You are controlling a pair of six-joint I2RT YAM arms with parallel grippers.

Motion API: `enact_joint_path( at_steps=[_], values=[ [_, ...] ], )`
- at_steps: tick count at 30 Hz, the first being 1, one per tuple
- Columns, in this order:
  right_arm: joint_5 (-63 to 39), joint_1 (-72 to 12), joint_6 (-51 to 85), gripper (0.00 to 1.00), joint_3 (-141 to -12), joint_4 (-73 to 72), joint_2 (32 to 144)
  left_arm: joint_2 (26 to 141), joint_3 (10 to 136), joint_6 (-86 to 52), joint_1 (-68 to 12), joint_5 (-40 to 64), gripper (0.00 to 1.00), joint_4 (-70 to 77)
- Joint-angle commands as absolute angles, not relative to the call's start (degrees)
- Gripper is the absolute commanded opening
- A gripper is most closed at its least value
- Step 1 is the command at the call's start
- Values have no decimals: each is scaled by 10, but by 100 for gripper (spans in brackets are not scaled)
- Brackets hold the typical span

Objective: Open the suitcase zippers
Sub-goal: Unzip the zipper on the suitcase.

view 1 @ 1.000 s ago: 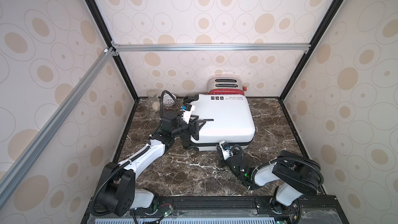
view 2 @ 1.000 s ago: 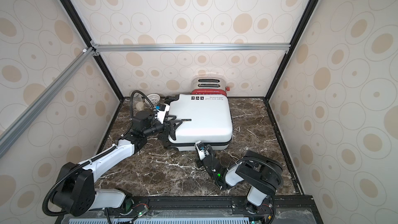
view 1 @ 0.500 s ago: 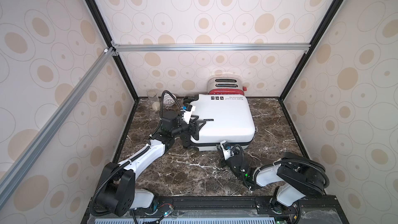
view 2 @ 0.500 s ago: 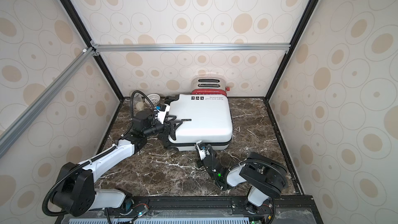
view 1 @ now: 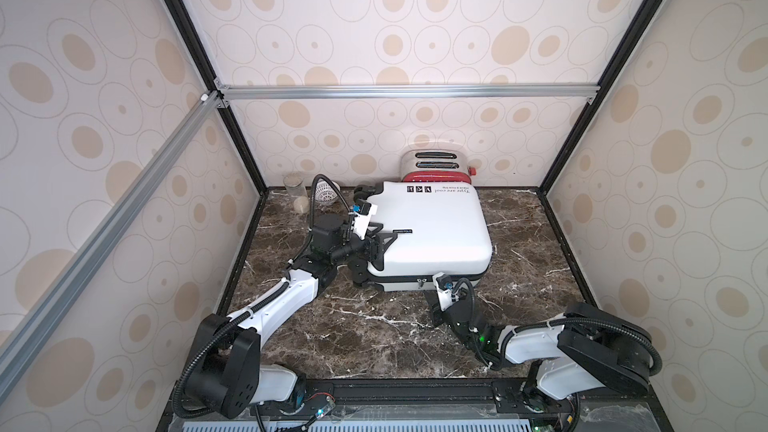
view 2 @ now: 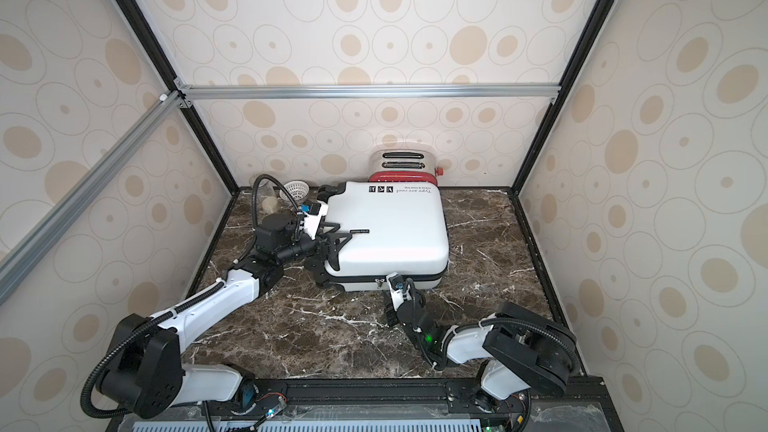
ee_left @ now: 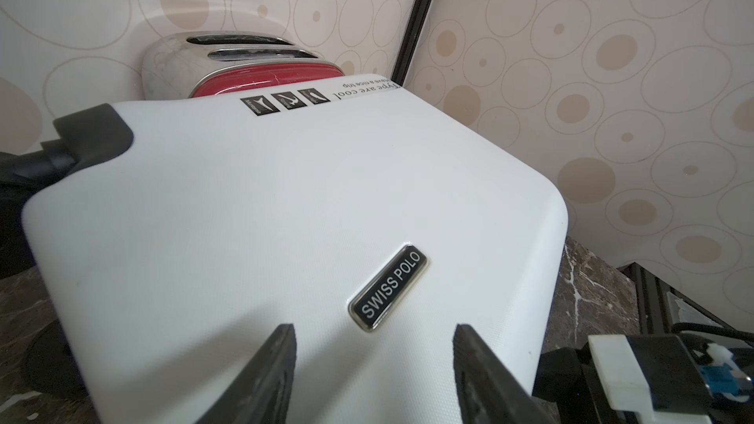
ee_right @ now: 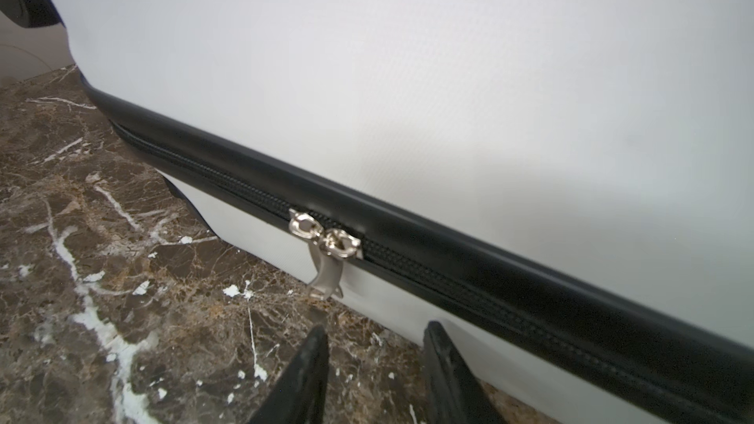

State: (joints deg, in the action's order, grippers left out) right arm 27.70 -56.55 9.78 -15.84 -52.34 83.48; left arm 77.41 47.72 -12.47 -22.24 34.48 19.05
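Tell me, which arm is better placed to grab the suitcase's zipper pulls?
Right, probably. The right claw is open and pointed at the silvery pull tabs along the seam of the suitcase. The left claw is over the white lid, away from the zipper.

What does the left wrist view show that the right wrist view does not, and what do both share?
Only the left wrist view shows the red toaster, the SWISS POLO badge, the printed icons and the left gripper, jaws apart over the top face. Only the right wrist view shows the zipper track, two silvery zipper pulls side by side, and the right gripper, jaws apart, short of the pulls. Both show the white suitcase shell and the marble table.
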Motion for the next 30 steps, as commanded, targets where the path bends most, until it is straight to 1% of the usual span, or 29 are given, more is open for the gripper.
enact_joint_path(
  at_steps=[1, 10, 14, 21, 30],
  values=[
    [276, -566, 88, 41, -182, -531, 847, 774, 471, -120, -223, 336, 62, 137],
    [268, -565, 91, 38, -218, -578, 897, 773, 471, -119, -223, 336, 62, 137],
    [273, -565, 85, 35, -226, -601, 910, 772, 470, -120, -223, 337, 62, 137],
    [304, -566, 90, 18, -219, -592, 901, 770, 469, -118, -223, 336, 63, 137],
    [309, -566, 74, 1, -206, -561, 866, 768, 469, -114, -223, 330, 63, 134]
  ],
)
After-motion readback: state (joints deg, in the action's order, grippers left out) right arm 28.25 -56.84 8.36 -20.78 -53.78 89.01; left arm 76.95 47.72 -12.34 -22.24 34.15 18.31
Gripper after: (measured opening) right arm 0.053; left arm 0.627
